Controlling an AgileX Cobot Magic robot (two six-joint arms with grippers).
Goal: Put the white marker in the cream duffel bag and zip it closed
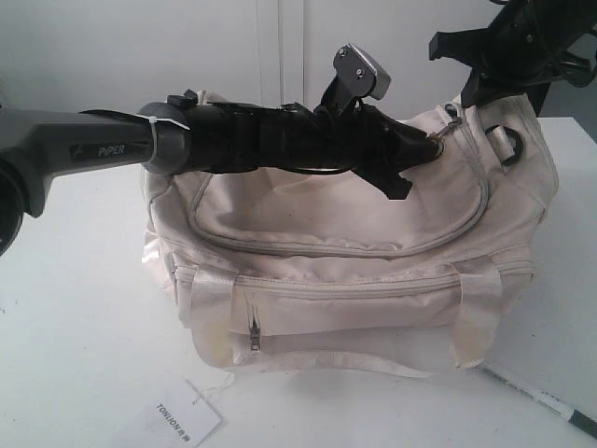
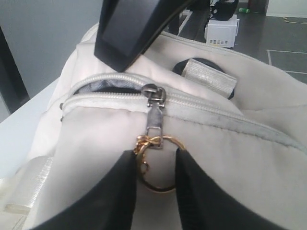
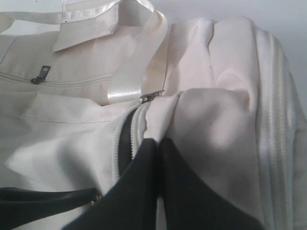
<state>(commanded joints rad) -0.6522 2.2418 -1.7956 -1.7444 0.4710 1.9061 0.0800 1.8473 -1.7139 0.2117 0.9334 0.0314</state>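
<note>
The cream duffel bag lies on the white table. My left gripper reaches across its top to the right end. In the left wrist view this gripper is shut on the gold ring pull, and the slider has a short open stretch of zipper beyond it. My right gripper holds the bag's right end; in its own view it is shut on a fold of cream fabric. The white marker lies on the table by the bag's front right corner, outside it.
A white paper tag with printed text lies in front of the bag. The front pocket zip pull hangs on the bag's front face. A satin handle drapes over the bag's side. The table's right edge runs well away from the marker.
</note>
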